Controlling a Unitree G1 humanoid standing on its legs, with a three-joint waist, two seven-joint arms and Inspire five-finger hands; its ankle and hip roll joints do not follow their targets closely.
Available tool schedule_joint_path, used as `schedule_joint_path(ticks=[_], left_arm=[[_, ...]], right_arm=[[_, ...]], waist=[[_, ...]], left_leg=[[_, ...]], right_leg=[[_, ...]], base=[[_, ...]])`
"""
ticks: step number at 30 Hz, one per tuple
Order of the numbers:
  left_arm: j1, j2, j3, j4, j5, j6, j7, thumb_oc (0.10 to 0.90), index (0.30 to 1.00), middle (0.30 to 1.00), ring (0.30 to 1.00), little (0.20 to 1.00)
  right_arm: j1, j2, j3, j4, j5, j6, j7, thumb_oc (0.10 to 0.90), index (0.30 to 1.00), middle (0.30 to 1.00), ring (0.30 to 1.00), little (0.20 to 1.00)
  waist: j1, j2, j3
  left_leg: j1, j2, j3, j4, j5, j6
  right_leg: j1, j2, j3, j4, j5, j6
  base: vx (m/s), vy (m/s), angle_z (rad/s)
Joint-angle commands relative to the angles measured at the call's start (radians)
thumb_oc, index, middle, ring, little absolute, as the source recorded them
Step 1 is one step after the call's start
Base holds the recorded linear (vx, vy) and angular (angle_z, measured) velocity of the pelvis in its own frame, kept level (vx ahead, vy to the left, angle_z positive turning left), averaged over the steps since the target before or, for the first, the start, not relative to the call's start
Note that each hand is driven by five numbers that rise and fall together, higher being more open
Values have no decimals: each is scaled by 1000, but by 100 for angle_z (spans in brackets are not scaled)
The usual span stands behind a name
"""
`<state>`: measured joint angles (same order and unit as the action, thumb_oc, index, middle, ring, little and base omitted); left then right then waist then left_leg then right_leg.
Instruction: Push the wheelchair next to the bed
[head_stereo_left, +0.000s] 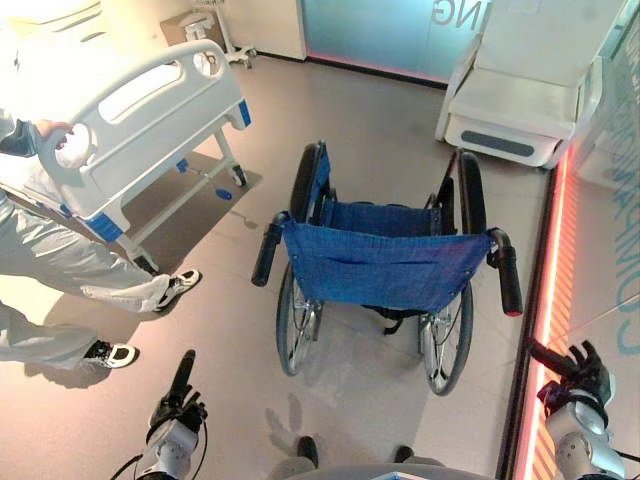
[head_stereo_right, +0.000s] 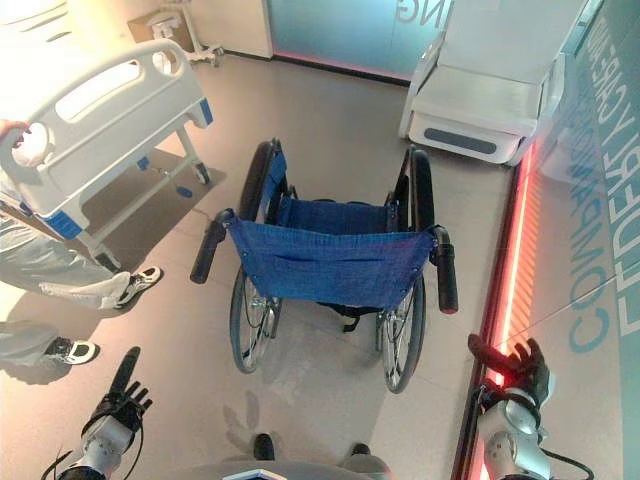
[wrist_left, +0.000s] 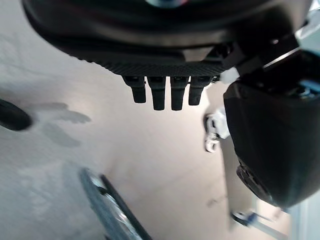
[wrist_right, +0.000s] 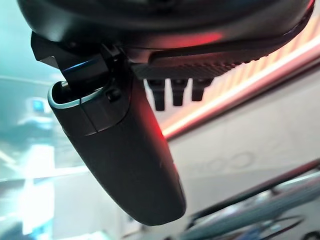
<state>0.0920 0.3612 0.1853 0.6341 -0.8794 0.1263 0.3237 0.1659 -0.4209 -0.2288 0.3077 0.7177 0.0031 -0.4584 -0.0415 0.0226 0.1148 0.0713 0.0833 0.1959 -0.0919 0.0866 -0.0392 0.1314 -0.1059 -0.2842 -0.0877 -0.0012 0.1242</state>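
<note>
We see the wheelchair standing on the floor in the middle of the room, its back toward us: a blue fabric backrest stretched between two black push handles, the left handle and the right handle, with a large spoked wheel below each side. The bed, white with blue corner bumpers, stands to the left and farther off, well apart from the wheelchair, with open floor between them. Beside the bed's foot we note a person in light clothing and sports shoes, one hand on the bed's end rail. A white padded chair stands at the far right, near a red light strip along the floor edge. The left robot hand hangs low at the near left, fingers extended and holding nothing, well short of the left handle. The right robot hand hangs at the near right, fingers relaxed and empty, below the right handle and apart from it.
</note>
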Motion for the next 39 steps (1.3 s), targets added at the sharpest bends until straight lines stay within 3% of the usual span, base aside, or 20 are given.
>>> schedule_joint_path(ticks=[1, 5, 10, 15, 21, 27, 32, 37, 39], left_arm=[[-21, 119, 84, -125, -8, -61, 26, 800, 900, 900, 900, 900], [-18, 185, 134, -294, 22, -33, 53, 800, 900, 900, 900, 900], [-92, 291, 152, -529, -8, 8, 76, 800, 900, 900, 900, 900], [-162, 359, 124, -628, -46, 52, 59, 800, 900, 900, 900, 900], [-181, 419, 134, -697, -66, 75, -2, 800, 900, 900, 900, 900], [-226, 500, 144, -741, -149, 63, -69, 800, 900, 900, 900, 900], [-240, 525, 125, -881, -192, 149, -108, 800, 900, 900, 900, 900], [-220, 542, 87, -979, -255, 274, -128, 800, 900, 900, 900, 900], [-213, 552, 77, -992, -240, 275, -131, 800, 900, 900, 900, 900]], right_arm=[[-63, -108, -58, -177, -40, -86, 10, 800, 900, 900, 900, 900], [-91, -149, -83, -328, -48, -82, -13, 800, 900, 900, 900, 900], [-171, -235, -121, -465, -75, -130, -118, 800, 900, 900, 900, 900], [-232, -294, -105, -534, -79, -136, -149, 800, 900, 900, 900, 900], [-244, -321, -80, -612, -26, -90, -68, 800, 900, 900, 900, 900], [-300, -356, -61, -683, 2, -136, -72, 800, 900, 900, 900, 900], [-314, -366, -38, -749, 67, -55, -22, 800, 900, 900, 900, 900], [-287, -377, -45, -817, 76, 20, -7, 800, 900, 900, 900, 900], [-282, -388, -49, -825, 97, 40, -14, 800, 900, 900, 900, 900]], waist=[[-17, -4, -36], [-15, -4, -36], [-10, 2, -44], [-7, 11, -44], [-7, 18, -44], [-5, 19, -44], [-2, 19, -39], [-6, 14, -30], [-7, 12, -26]], left_leg=[[0, -17, -33, 5, -67, -11], [-1, -18, -30, 5, -65, -13], [0, -17, -23, 5, -67, -20], [0, -19, -22, 5, -69, -23], [3, -17, -12, 5, -69, -24], [5, -16, 0, 5, -71, -28], [2, -15, 5, 5, -70, -32], [-3, -13, 16, 5, -67, -32], [-5, -12, 19, 5, -66, -32]], right_leg=[[-53, -26, 76, 0, 40, 3], [-54, -26, 80, 0, 37, 4], [-52, -26, 81, 0, 32, 8], [-51, -26, 86, 0, 28, 8], [-50, -26, 91, 0, 25, 10], [-51, -25, 91, 1, 22, 13], [-55, -24, 93, 2, 23, 16], [-64, -21, 100, 4, 24, 21], [-67, -21, 102, 5, 24, 21]], base=[[0, 0, 0], [0, 0, 0], [0, 0, 0], [0, 0, 0], [3, 6, -2], [7, 8, -4], [0, 0, 0], [-6, -4, -3], [-19, -13, -6]])
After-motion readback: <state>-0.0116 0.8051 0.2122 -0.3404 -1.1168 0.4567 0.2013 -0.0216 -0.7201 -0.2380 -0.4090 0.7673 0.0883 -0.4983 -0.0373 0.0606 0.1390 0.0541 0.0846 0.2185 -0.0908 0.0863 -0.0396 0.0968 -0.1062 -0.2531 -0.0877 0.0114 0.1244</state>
